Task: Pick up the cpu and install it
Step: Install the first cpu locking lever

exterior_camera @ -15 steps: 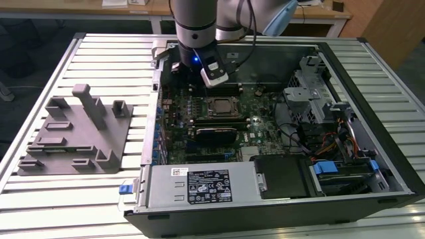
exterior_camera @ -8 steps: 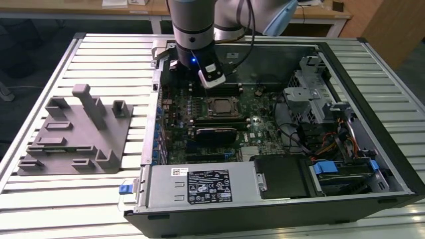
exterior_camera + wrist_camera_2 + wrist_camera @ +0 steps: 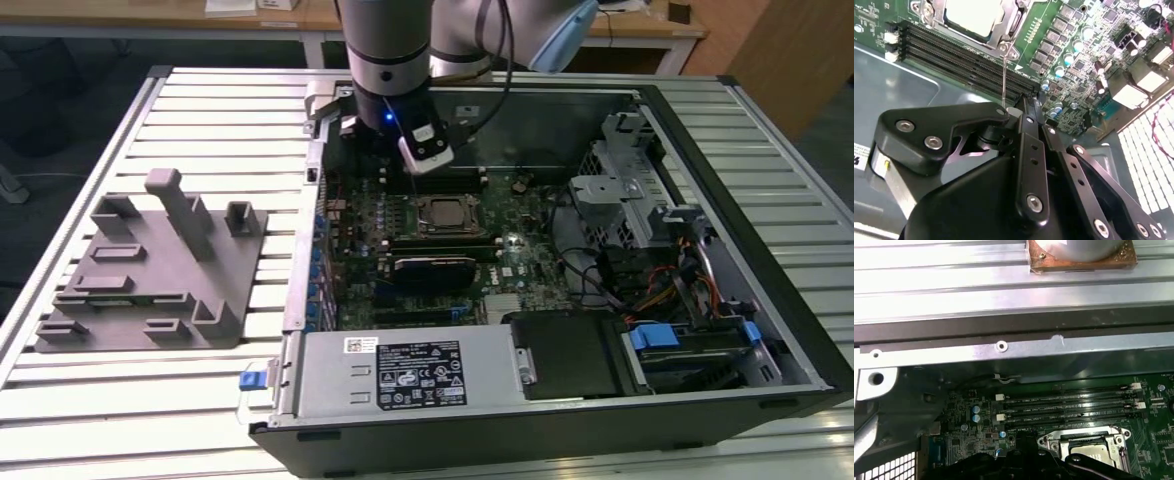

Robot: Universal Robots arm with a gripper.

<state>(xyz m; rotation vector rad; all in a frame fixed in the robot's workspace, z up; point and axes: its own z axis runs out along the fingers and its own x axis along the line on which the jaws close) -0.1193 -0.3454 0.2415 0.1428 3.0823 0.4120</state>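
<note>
In the exterior view the arm (image 3: 387,50) hangs over the far end of the open computer case (image 3: 561,440). Its gripper (image 3: 400,168) is above the board (image 3: 527,235), beside the memory slots (image 3: 438,182). The cpu (image 3: 445,213) lies flat in its socket near the middle of the board, apart from the gripper. A grey tray (image 3: 147,265) with upright posts stands on the slatted table (image 3: 80,420), to the exterior view's left of the case. The drive cage (image 3: 627,190) and a tangle of cables (image 3: 667,290) crowd the exterior view's right, well apart from the socket.

In the second wrist view the gripper (image 3: 1023,104) is narrow, its fingers pressed together with nothing seen between them. A thin metal lever (image 3: 1004,75) runs from the socket's frame (image 3: 1006,35) to just beside the tip; whether they touch cannot be told. The cpu (image 3: 971,15) shows its pale top inside that frame, beyond the memory slots (image 3: 954,50).

In the first wrist view the cpu (image 3: 1089,456) sits within the frame (image 3: 1049,442), with the memory slots (image 3: 1069,405) between it and the case wall (image 3: 1004,347). A cooler (image 3: 1079,255) with a copper-coloured base rests on the table outside.

The chip is probably light, thin and stiff. Its smooth top offers little grip and its underside is likely delicate, so two opposite edges look like the safest hold. As it lies, the frame boxes in those edges, and the lever and slots stand closest in the way.
</note>
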